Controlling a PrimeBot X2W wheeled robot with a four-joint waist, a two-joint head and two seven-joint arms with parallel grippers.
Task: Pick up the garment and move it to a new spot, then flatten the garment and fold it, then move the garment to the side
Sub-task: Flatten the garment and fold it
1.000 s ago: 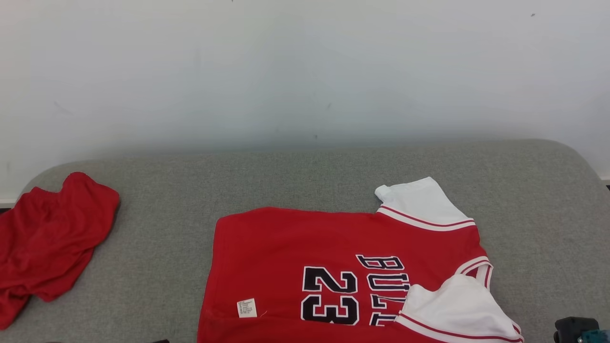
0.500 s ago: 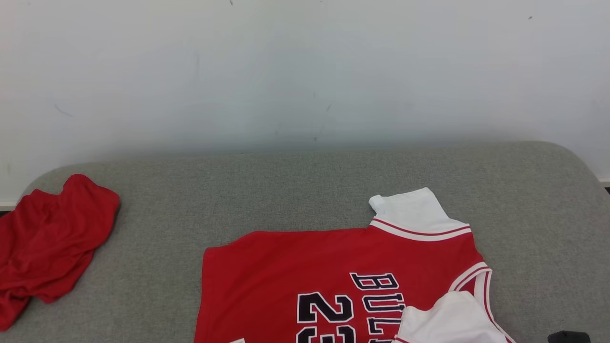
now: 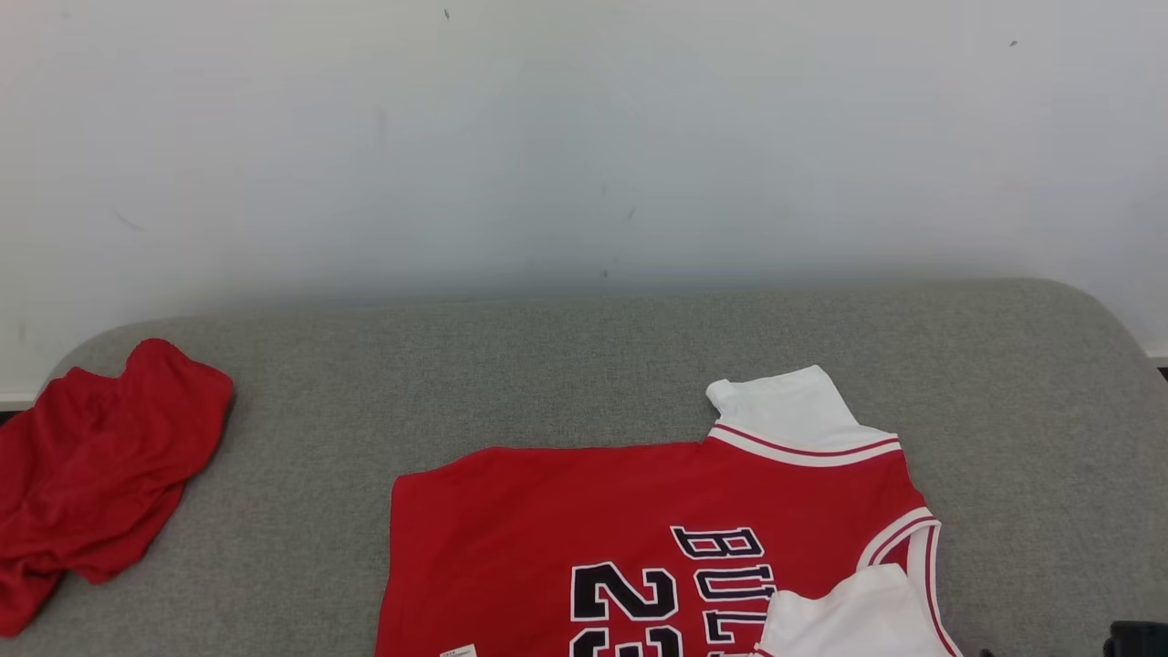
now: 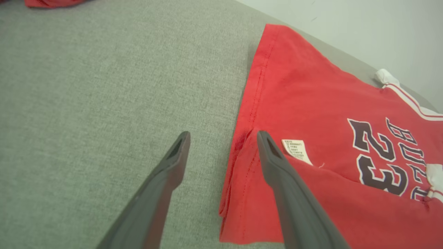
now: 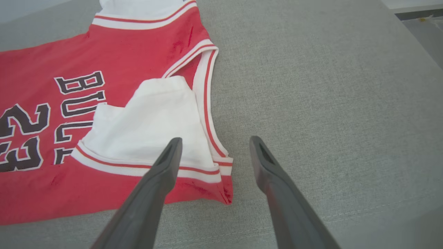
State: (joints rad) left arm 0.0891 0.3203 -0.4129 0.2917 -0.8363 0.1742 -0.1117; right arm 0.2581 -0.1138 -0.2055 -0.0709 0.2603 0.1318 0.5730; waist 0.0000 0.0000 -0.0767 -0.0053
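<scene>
The garment [image 3: 639, 511] is a red jersey with white sleeves and a black "23", lying flat on the grey cushion [image 3: 584, 365], its near part cut off by the head view's bottom edge. In the left wrist view my left gripper [image 4: 222, 135] stands open with nothing between its fingers. Its right finger sits over the garment's [image 4: 311, 103] hem by a white label [image 4: 297, 151]. My right gripper [image 5: 215, 139] is open too, straddling the armhole corner of the garment [image 5: 121, 45], where a white sleeve [image 5: 152, 117] is folded onto the chest.
A crumpled pair of red shorts [image 3: 91, 465] lies at the cushion's far left. A white wall [image 3: 584, 137] rises behind the cushion. The cushion's rounded right edge [image 3: 1122, 338] falls away. Bare grey cloth spreads beyond the jersey.
The jersey has slid towards me and sits lower in the head view, while the shorts have barely shifted. Both grippers now stand open, clear of the cloth.
</scene>
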